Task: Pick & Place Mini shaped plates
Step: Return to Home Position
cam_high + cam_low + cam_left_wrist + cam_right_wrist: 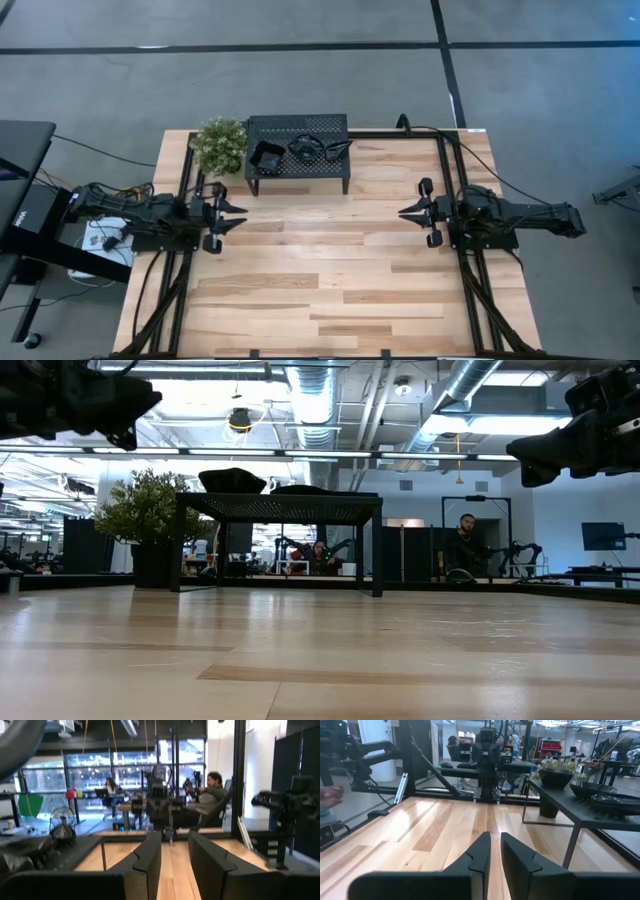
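Three glossy black mini plates lie on top of the black perforated stand (300, 172) at the table's far middle: a square one (266, 156) and two more (302, 148) (335, 148). They also show on the stand in the low view (232, 480) and in the right wrist view (615, 802). My left gripper (243, 215) hovers over the table's left side, open and empty, pointing toward the right. My right gripper (402, 212) hovers over the right side, fingers nearly together and empty, pointing toward the left. Both are well above the table in the low view.
A small potted green plant (220, 145) stands just left of the stand. Black frame rails (450, 190) run along the table's left, right and far sides. Bare wooden tabletop (320, 270) lies between the arms and toward the near edge. People sit in the room beyond.
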You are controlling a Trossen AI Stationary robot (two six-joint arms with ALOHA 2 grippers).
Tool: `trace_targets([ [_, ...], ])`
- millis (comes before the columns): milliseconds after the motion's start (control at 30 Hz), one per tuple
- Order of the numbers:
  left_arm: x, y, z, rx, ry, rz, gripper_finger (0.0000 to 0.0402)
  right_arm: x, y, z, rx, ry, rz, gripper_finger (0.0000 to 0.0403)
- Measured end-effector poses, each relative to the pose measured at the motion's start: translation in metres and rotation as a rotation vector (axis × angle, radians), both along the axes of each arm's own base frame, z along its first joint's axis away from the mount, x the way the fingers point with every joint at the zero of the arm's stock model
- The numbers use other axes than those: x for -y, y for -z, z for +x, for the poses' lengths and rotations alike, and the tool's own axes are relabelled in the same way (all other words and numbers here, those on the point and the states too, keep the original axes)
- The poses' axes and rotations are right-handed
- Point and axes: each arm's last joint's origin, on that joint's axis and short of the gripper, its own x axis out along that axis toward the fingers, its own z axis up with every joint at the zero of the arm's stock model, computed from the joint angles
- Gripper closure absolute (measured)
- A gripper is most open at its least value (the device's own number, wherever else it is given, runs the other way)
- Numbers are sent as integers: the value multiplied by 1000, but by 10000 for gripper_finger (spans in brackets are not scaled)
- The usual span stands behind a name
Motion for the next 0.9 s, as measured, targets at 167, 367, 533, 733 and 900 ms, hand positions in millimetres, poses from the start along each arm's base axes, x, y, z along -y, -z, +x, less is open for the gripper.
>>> trace_targets([
  [167,0,-2,0,12,-3,-1,302,0,0,0,0,0,0,363],
  [367,0,-3,0,17,-2,-2,302,0,0,0,-1,0,0,363],
  [533,0,-3,0,17,-2,-2,302,0,0,0,0,0,0,363],
  [733,0,-2,0,17,-2,-2,302,0,0,0,0,0,0,363],
  [900,0,-3,0,16,4,-30,302,0,0,0,-1,0,0,364],
])
